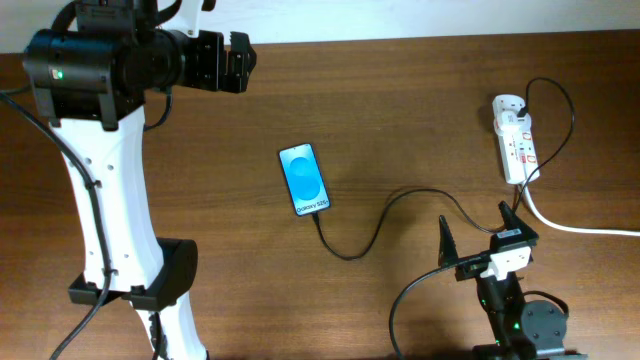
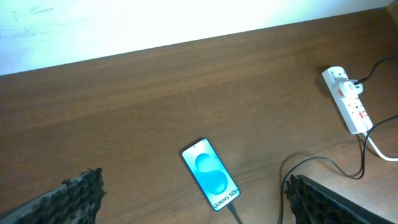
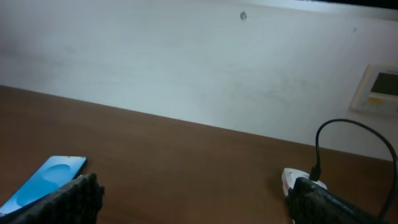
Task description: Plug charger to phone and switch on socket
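Black lettering on the phone [image 2: 210, 174] reads "Galaxy S25+". It runs across the end of the blue screen where the charger [image 2: 235, 214] meets the phone. In the overhead view the same line is small but readable. Any marks on the socket [image 2: 348, 102], well right of the phone, are illegible.
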Robot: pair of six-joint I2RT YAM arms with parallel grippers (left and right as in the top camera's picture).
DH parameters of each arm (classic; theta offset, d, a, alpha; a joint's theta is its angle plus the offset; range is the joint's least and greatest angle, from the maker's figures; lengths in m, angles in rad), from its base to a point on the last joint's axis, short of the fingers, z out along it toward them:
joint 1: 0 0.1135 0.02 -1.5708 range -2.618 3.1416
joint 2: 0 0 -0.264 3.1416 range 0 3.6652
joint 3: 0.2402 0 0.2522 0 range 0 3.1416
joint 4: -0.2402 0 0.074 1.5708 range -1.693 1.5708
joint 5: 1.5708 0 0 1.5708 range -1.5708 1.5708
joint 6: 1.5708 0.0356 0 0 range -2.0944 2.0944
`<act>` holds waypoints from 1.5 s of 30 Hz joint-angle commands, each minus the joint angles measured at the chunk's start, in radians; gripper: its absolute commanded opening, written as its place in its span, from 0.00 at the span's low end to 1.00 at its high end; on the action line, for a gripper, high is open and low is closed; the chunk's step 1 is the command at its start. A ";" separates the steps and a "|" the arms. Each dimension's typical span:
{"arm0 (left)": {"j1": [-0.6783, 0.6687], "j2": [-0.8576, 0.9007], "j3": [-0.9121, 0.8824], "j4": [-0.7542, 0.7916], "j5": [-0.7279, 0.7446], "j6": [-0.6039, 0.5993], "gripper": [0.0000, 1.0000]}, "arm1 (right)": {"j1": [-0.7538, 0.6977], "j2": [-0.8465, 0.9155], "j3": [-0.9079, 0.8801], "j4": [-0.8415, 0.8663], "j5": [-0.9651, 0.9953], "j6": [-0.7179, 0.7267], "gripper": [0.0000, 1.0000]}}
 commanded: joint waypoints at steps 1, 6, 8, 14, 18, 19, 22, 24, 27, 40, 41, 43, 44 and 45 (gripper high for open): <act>0.003 0.000 0.002 0.001 -0.006 0.000 0.99 | -0.027 -0.013 -0.066 0.043 0.008 0.014 0.98; 0.004 0.000 0.002 0.001 -0.006 0.000 0.99 | -0.069 -0.013 -0.090 -0.031 0.001 0.015 0.98; 0.004 0.000 0.002 0.001 -0.006 0.000 0.99 | -0.069 -0.013 -0.090 -0.032 0.002 0.041 0.98; 0.004 0.000 0.002 0.001 -0.006 0.000 0.99 | -0.069 -0.010 -0.090 -0.034 0.002 0.041 0.98; 0.004 0.000 0.002 0.001 -0.006 0.000 0.99 | -0.069 -0.010 -0.090 -0.034 0.002 0.041 0.98; 0.004 0.000 0.002 0.001 -0.006 0.000 0.99 | -0.069 -0.010 -0.090 -0.034 0.002 0.041 0.98; 0.004 0.000 0.002 0.001 -0.006 0.000 0.99 | -0.069 -0.010 -0.090 -0.034 0.002 0.041 0.98; 0.004 0.000 0.002 0.001 -0.006 0.000 0.99 | -0.069 -0.010 -0.090 -0.034 0.002 0.041 0.98; 0.004 0.000 0.002 0.000 -0.006 0.000 0.99 | -0.069 -0.010 -0.090 -0.034 0.002 0.041 0.98; 0.004 -0.344 -0.552 0.279 -0.112 0.001 0.99 | -0.069 -0.010 -0.090 -0.034 0.002 0.041 0.98; 0.004 -0.388 -0.641 0.347 -0.112 0.001 0.99 | -0.069 -0.010 -0.090 -0.034 0.002 0.041 0.98; 0.004 -0.521 -0.931 0.546 -0.121 0.001 0.99 | -0.069 -0.010 -0.090 -0.034 0.002 0.041 0.98; 0.004 -0.574 -1.044 0.626 -0.145 0.001 0.99 | -0.069 -0.010 -0.090 -0.034 0.002 0.041 0.98; 0.004 -0.617 -1.144 0.689 -0.166 0.000 0.99 | -0.069 -0.010 -0.090 -0.034 0.002 0.041 0.98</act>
